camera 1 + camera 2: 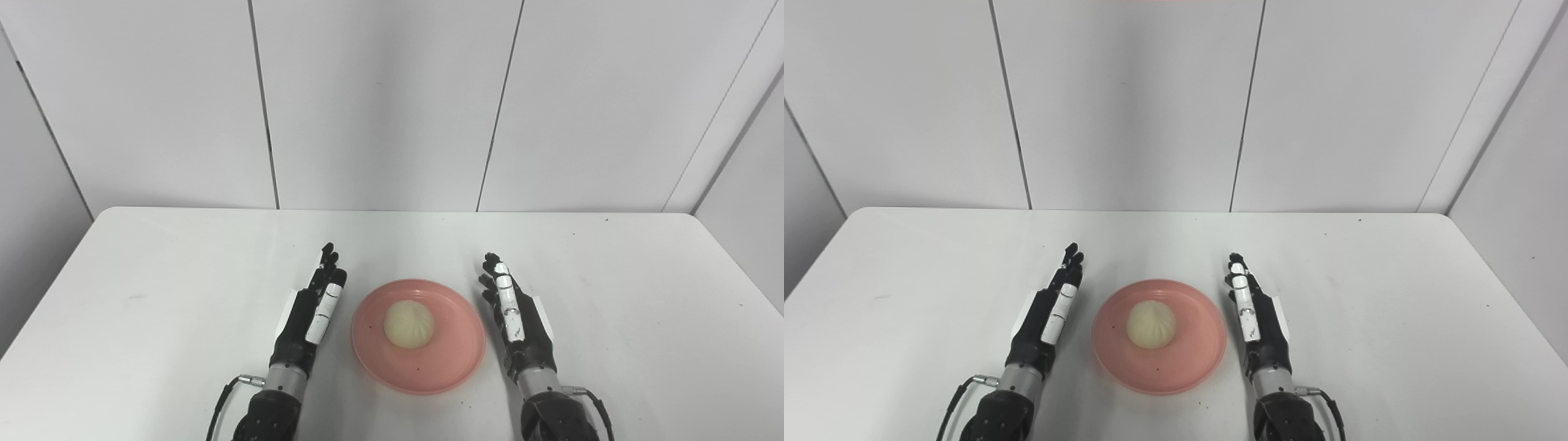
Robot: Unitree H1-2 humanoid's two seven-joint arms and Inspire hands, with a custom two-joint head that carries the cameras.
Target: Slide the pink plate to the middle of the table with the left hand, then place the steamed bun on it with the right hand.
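Observation:
A pink plate (441, 367) lies on the white table near its front middle. A pale steamed bun (408, 323) sits on the plate, a little behind its centre. My left hand (312, 312) is open, fingers stretched forward, edge-on just left of the plate and apart from it. My right hand (514, 312) is open the same way just right of the plate, close to its rim, holding nothing. Both show in the right eye view too: left hand (1047, 315), right hand (1255, 315), plate (1182, 370).
The white table (153, 275) runs to a rounded back edge against white wall panels. Small dark specks dot the surface. Cables hang at both wrists near the front edge.

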